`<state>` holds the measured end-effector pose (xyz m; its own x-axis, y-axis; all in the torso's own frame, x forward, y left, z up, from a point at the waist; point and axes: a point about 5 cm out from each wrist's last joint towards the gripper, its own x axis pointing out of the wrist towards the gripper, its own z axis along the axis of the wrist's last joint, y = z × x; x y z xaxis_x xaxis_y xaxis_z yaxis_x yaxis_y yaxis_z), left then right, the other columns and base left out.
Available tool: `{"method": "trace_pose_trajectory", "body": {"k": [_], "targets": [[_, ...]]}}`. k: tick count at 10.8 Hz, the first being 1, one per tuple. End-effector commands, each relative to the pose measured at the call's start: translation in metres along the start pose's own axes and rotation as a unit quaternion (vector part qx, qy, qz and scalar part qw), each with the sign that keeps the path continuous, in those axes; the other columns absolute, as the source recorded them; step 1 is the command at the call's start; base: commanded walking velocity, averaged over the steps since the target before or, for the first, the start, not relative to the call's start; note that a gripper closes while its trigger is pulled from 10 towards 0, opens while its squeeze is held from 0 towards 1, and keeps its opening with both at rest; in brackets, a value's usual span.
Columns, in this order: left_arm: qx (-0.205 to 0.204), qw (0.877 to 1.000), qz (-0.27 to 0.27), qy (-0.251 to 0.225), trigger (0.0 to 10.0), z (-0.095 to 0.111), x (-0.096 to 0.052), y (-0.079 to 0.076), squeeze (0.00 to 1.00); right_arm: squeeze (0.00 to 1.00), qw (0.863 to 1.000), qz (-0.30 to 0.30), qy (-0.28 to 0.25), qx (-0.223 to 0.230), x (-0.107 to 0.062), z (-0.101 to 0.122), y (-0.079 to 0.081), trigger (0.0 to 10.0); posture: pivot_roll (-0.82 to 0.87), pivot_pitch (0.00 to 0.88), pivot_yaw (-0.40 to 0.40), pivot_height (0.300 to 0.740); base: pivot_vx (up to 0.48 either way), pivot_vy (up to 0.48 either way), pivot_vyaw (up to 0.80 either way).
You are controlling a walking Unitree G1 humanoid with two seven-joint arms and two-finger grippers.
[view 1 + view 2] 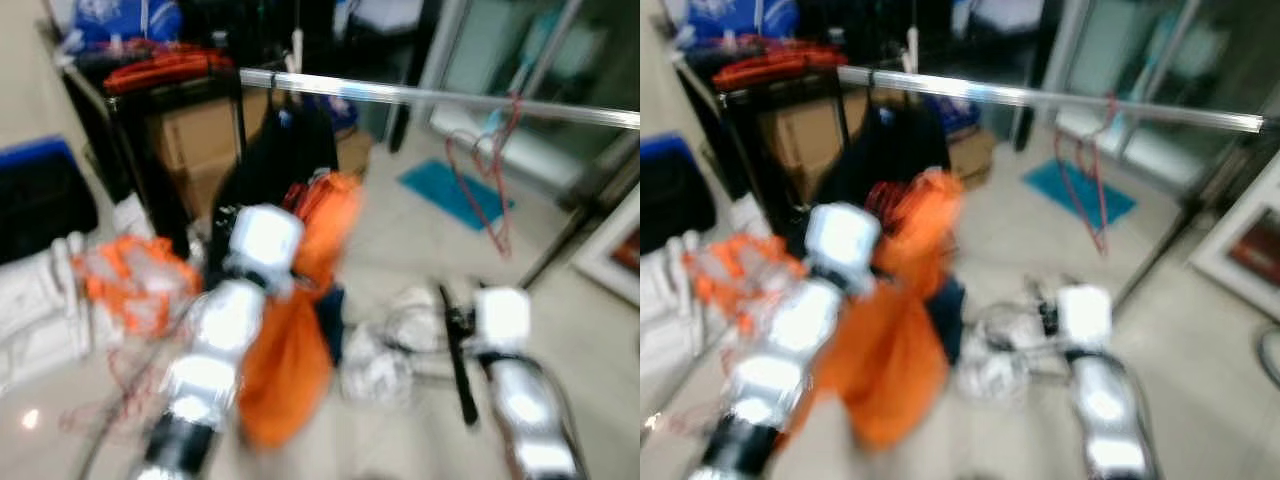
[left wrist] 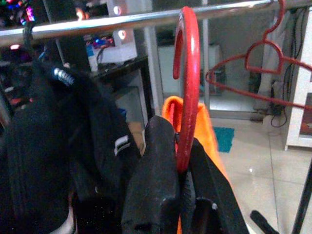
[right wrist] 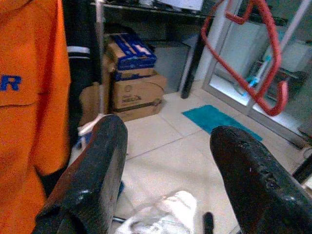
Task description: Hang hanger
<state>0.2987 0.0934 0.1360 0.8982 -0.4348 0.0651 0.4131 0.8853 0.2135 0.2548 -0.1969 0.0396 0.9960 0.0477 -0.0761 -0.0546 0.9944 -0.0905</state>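
Note:
A red hanger hook sticks up between the black fingers of my left gripper, which is shut on it. An orange garment hangs from that hanger beside my left arm. The hook's top is still short of the silver rail. A black garment hangs on the rail next to it. An empty red hanger hangs further right on the rail. My right gripper is open, well above the floor, holding nothing.
White clothes lie on the floor between my arms. An orange bag and white bundles sit at left. Cardboard boxes and a black shelf stand behind the rail. A teal mat lies beyond. A rack leg slants at right.

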Motion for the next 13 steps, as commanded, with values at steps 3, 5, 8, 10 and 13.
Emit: {"method": "trace_pose_trajectory", "body": {"k": [3, 5, 8, 10, 13], "targets": [[0.005, 1.000, 0.010, -0.027, 10.0, 0.0132, 0.0034, 0.0108, 0.00, 0.00, 1.000, 0.012, -0.020, 0.002, 0.0078, 0.0102, 0.0105, 10.0, 0.03, 0.000, -0.043, 0.740, 0.461, 0.000, -0.80], [0.005, 1.000, 0.010, -0.027, 10.0, 0.0132, 0.0034, 0.0108, 0.00, 0.00, 1.000, 0.012, -0.020, 0.002, 0.0078, 0.0102, 0.0105, 10.0, 0.03, 0.000, -0.043, 0.740, 0.461, 0.000, -0.80], [0.005, 1.000, 0.010, -0.027, 10.0, 0.0132, 0.0034, 0.0108, 0.00, 0.00, 1.000, 0.012, -0.020, 0.002, 0.0078, 0.0102, 0.0105, 10.0, 0.03, 0.000, -0.043, 0.740, 0.461, 0.000, -0.80], [0.005, 1.000, 0.010, -0.027, 10.0, 0.0132, 0.0034, 0.0108, 0.00, 0.00, 1.000, 0.012, -0.020, 0.002, 0.0078, 0.0102, 0.0105, 10.0, 0.03, 0.000, -0.043, 0.740, 0.461, 0.000, -0.80], [0.004, 1.000, 0.010, -0.027, 10.0, 0.0132, 0.0035, 0.0108, 0.00, 0.00, 1.000, 0.013, -0.022, 0.001, 0.0081, 0.0106, 0.0112, 10.0, 0.03, 0.000, -0.042, 0.740, 0.461, 0.000, -0.80]]}}
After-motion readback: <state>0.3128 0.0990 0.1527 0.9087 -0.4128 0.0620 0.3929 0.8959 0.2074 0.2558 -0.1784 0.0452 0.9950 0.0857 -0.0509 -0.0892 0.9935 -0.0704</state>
